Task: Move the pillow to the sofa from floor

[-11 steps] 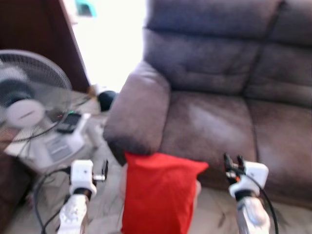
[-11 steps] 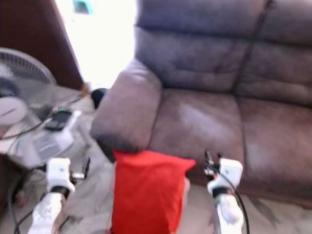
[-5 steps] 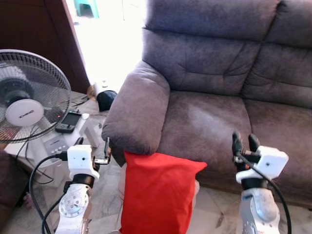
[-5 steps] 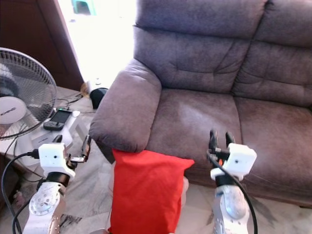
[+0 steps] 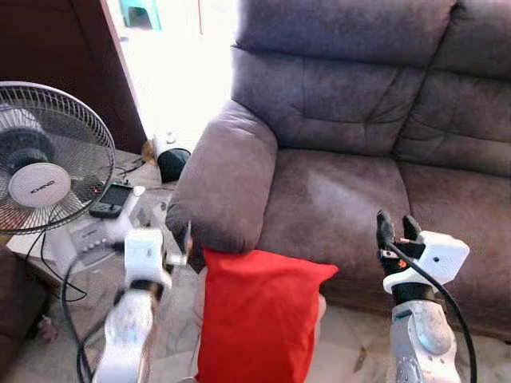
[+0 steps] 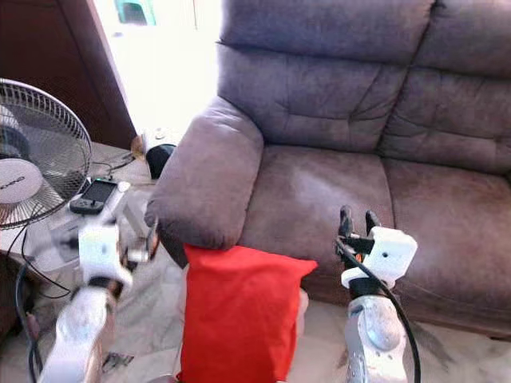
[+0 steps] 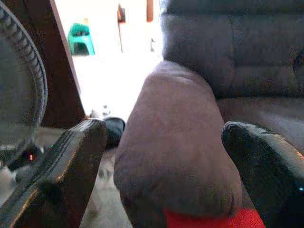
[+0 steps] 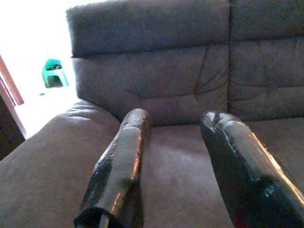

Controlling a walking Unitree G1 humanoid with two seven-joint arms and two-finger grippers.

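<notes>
pillow [image 5: 259, 319] upright against sofa [image 5: 351, 183] (both arms raised, jaws parted).

A bright red pillow [image 5: 259, 319] stands upright on the floor [image 5: 351, 343], leaning against the front of a grey-brown sofa [image 5: 351, 183]. Its top edge sits just below the sofa's left armrest [image 5: 227, 179] and the front lip of the seat cushion, with one top corner poking out toward the seat. The fabric is plain and smooth, slightly creased. The sofa is plush and suede-like, with a padded back and wide seat cushions; the pillow is not yet on it.
</notes>
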